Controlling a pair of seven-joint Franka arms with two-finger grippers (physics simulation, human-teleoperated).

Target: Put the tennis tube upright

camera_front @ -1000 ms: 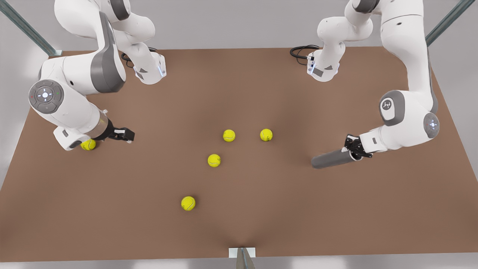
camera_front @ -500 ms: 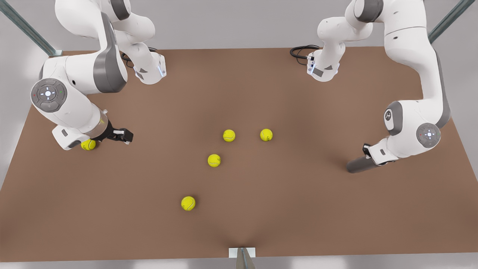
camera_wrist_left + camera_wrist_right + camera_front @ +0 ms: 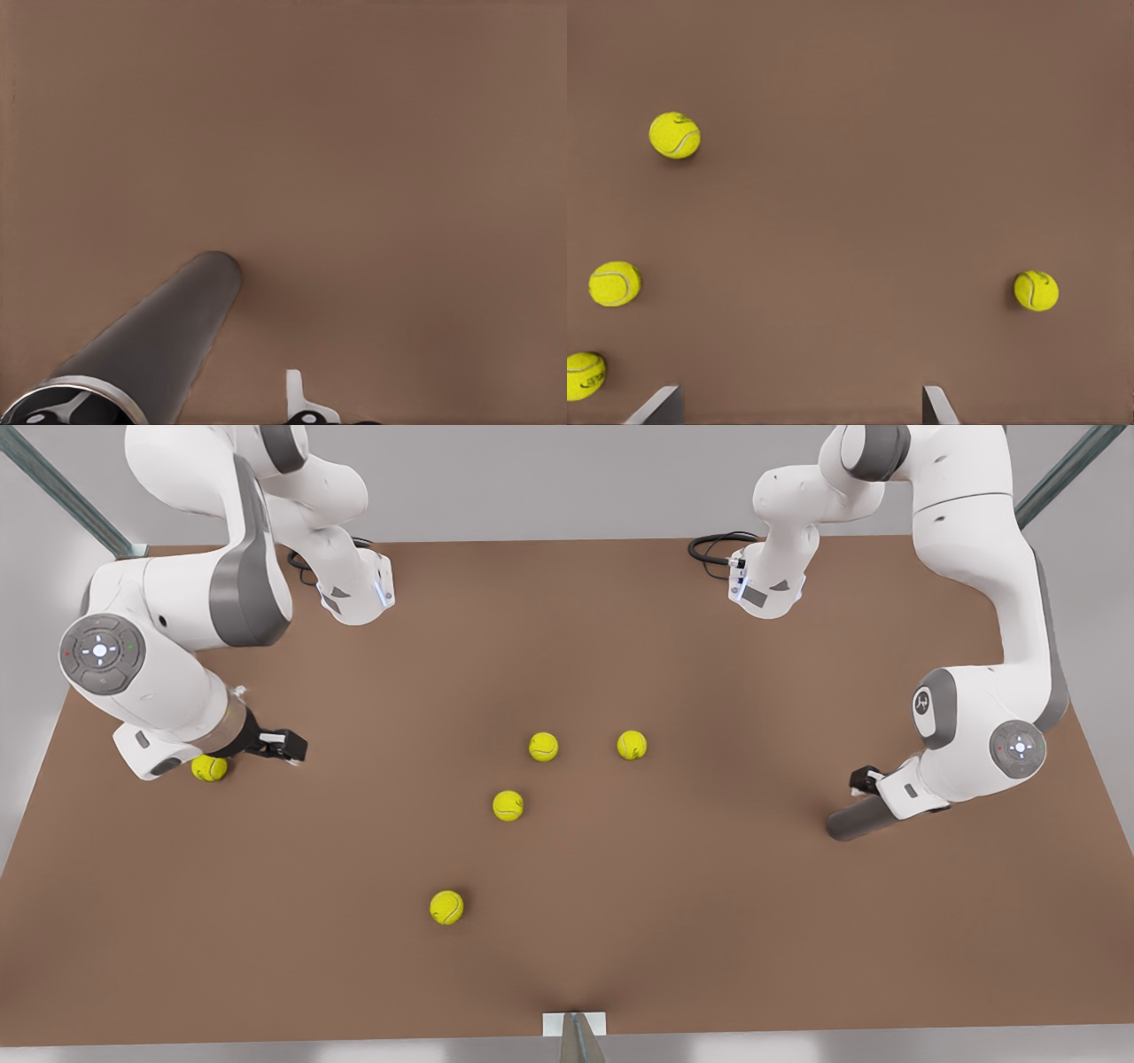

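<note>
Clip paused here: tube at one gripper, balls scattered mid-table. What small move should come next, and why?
Probably back away: the left gripper, at the front view's right, is open at the top of the tennis tube, which stands upright, its base on the table. Withdrawing the gripper should leave it standing. The right gripper waits, open, beside a tennis ball.

We are two glossy white arms with grey joint bands, round grey caps lit by small lights, black tools [image 3: 282,745] on white flanges, and black cables coiled behind our bases.
</note>
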